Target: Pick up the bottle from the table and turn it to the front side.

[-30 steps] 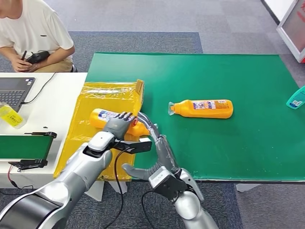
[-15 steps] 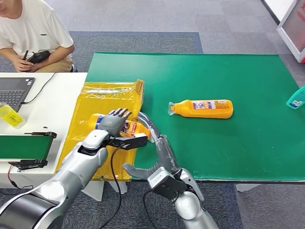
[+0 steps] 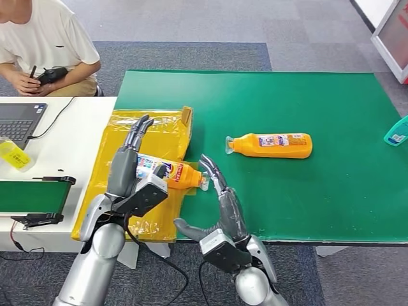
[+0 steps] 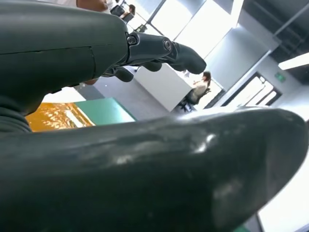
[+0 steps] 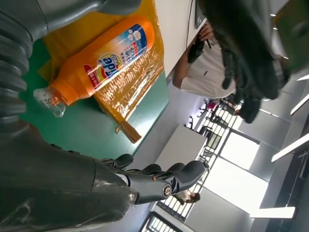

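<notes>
The green desk (image 3: pixel 298 102) spreads out beyond both arms, with a yellow taped cardboard box lying under the left robot hand (image 3: pixel 126 167). That hand hovers with its fingers straight and apart, holding nothing. The orange detergent bottle (image 3: pixel 171 173) lies on its side just beside it, label up in the right wrist view, its clear cap pointing at the right robot hand (image 3: pixel 226 203). That one is spread wide too, fingertips near the cap. A second orange bottle (image 3: pixel 269 145) rests well beyond the right robot hand. The turning looks about finished; next, I'd judge, both hands back clear.
</notes>
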